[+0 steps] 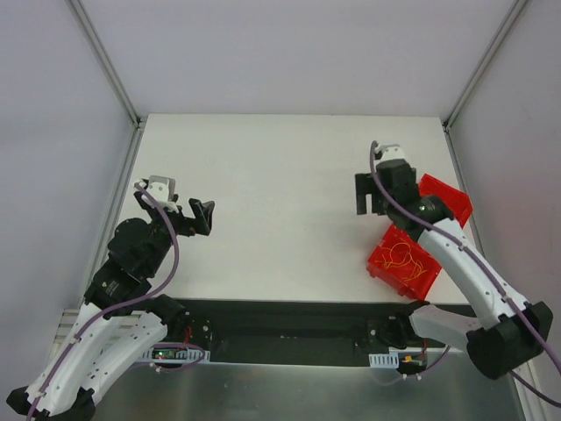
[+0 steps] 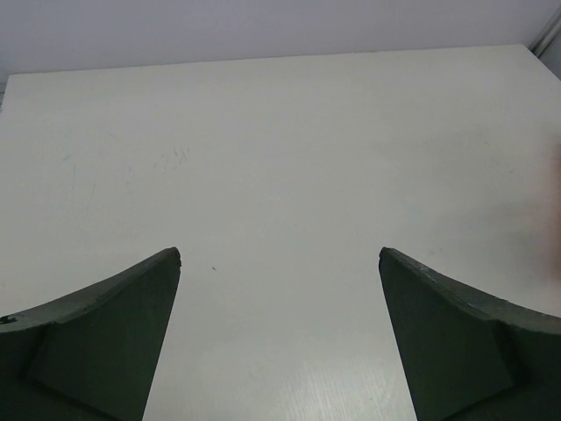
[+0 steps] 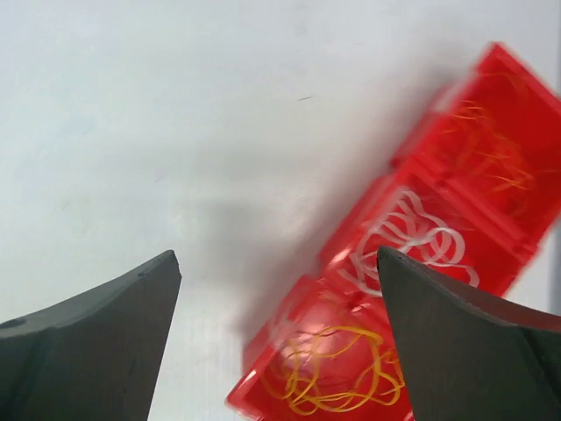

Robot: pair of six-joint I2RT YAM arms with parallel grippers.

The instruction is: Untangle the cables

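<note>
You've got a white table [image 1: 280, 193] with faint scuffs in the left wrist view. A red plastic tray [image 1: 375, 263] sits at its right side near the front edge, lying diagonally. The right wrist view shows three compartments in a row, blurred. Pale grey walls [image 1: 289, 53] surround it, with metal posts [image 1: 103, 60] at the back corners.

White table [image 1: 280, 202] bears a red tray [image 1: 449, 202] (far right).

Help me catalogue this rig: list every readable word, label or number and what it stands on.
No readable text anywhere. The red compartment tray and the white table carry no lettering; the small green board at the left arm's base is too small to read.
</note>
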